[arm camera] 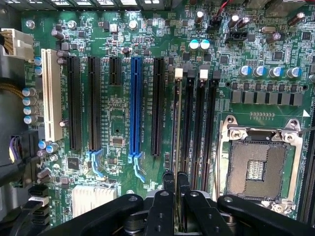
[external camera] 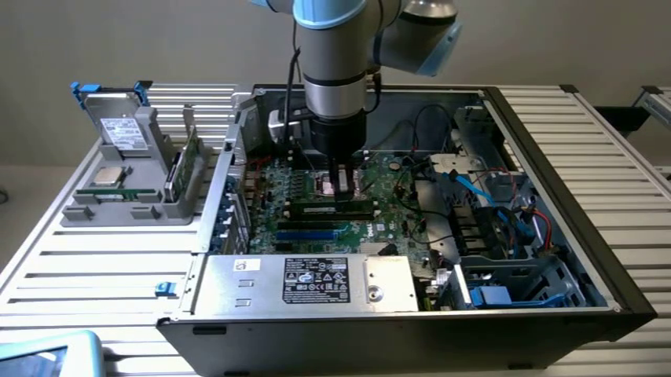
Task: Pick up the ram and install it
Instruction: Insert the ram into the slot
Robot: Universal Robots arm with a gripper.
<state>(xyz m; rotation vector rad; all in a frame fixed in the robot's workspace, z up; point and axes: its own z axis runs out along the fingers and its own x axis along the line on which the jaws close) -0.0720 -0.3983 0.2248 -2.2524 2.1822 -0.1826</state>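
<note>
The ram (arm camera: pixel 178 123) is seen edge-on as a thin strip standing in line with the memory slot nearest the long black expansion slots, below a white latch (arm camera: pixel 178 73). My gripper (arm camera: pixel 176 178) is shut on the ram, one black finger on each side of it. In the exterior view the gripper (external camera: pixel 338 196) reaches straight down into the open computer case, and the ram (external camera: pixel 314 209) shows as a long dark bar at its tip, over the green motherboard (external camera: pixel 304 236). Whether the ram is fully seated I cannot tell.
Beside the memory slots lies the open processor socket (arm camera: pixel 256 169); on their other side is a blue expansion slot (arm camera: pixel 136 108). A grey parts holder (external camera: pixel 126 208) with a silver processor (external camera: pixel 108 174) stands at the exterior view's left. Cables (external camera: pixel 493 204) and the power supply (external camera: pixel 304 281) crowd the case.
</note>
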